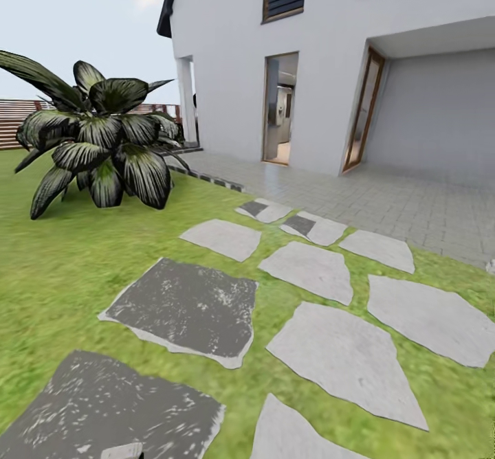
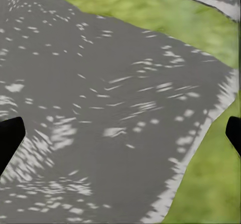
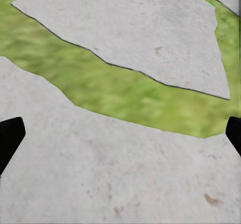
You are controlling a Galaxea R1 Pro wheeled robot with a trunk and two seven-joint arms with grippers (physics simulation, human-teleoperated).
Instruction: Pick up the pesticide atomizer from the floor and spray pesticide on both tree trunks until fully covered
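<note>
Head view: lawn [image 1: 62, 266] with stepping stones [image 1: 185, 311], dark leafy bush [image 1: 103, 143], white house [image 1: 330, 67]. Left wrist: left gripper [image 2: 120, 136] spread wide, empty, above dark speckled stone [image 2: 100, 108]. Right wrist: right gripper [image 3: 120, 136] wide, empty, over pale stone [image 3: 100, 174].

There are no words, numbers, labels or signs to read in these pictures. The big white house wall [image 1: 227, 67] is plain, with nothing written on it. The flat grey stepping stones [image 1: 347, 356] in the green grass have only pale specks and marks, not letters. The dark grey speckled stone [image 2: 100, 108] seen from the left wrist and the pale grey stone [image 3: 100, 174] seen from the right wrist are bare too.
</note>
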